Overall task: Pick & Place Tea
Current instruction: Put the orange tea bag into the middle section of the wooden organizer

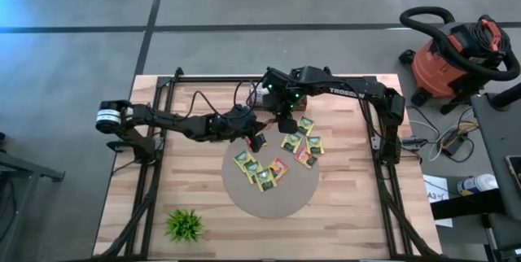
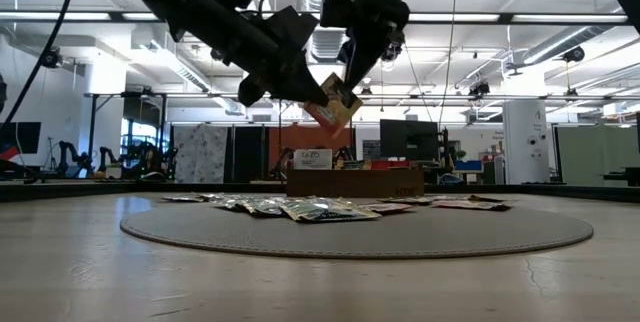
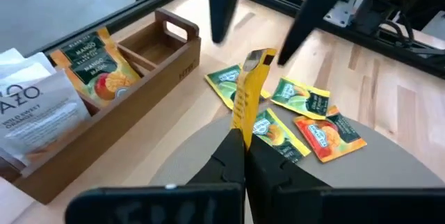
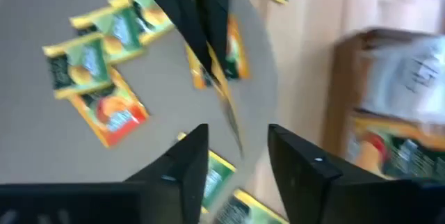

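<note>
Above the round grey mat (image 1: 281,201), the left gripper (image 3: 243,137) pinches one yellow tea sachet (image 3: 248,92) edge-on in closed jaws, clear of the desk (image 1: 366,205). The right gripper (image 4: 233,137) hangs just beside it, jaws spread and empty. Other yellow-green and orange sachets (image 1: 277,164) lie scattered mostly on the mat's far half; its nearest part is bare.

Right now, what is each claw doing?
Left claw: shut on a yellow tea sachet, lifted above the grey mat.
Right claw: open, empty, beside that sachet.
</note>
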Controlling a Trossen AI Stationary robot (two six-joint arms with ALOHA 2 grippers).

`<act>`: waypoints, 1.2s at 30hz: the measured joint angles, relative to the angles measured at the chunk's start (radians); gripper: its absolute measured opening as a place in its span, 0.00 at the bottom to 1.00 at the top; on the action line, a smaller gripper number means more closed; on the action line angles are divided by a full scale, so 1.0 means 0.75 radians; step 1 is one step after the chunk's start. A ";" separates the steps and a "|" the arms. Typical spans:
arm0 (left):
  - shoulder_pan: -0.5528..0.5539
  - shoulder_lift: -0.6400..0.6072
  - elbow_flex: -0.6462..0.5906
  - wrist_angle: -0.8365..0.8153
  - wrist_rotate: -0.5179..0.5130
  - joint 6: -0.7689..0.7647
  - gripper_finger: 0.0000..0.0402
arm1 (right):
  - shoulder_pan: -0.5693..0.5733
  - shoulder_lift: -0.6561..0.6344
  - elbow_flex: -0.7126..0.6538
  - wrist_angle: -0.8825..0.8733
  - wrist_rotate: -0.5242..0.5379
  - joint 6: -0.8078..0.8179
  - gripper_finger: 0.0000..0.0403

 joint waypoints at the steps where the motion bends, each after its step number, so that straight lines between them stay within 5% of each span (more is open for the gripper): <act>1: 0.001 0.000 0.000 0.007 -0.001 0.001 0.00 | -0.003 -0.002 0.001 -0.003 0.006 -0.005 0.40; 12: 0.001 0.000 -0.001 0.083 -0.003 0.027 0.00 | -0.037 0.009 -0.031 0.002 0.003 -0.032 0.47; 27: 0.006 0.001 -0.001 0.116 -0.007 0.073 0.00 | -0.066 0.009 -0.052 0.020 0.001 -0.081 0.04; 36: 0.011 0.025 -0.003 -0.014 -0.080 0.005 0.01 | -0.066 0.008 -0.052 -0.079 0.045 -0.073 0.02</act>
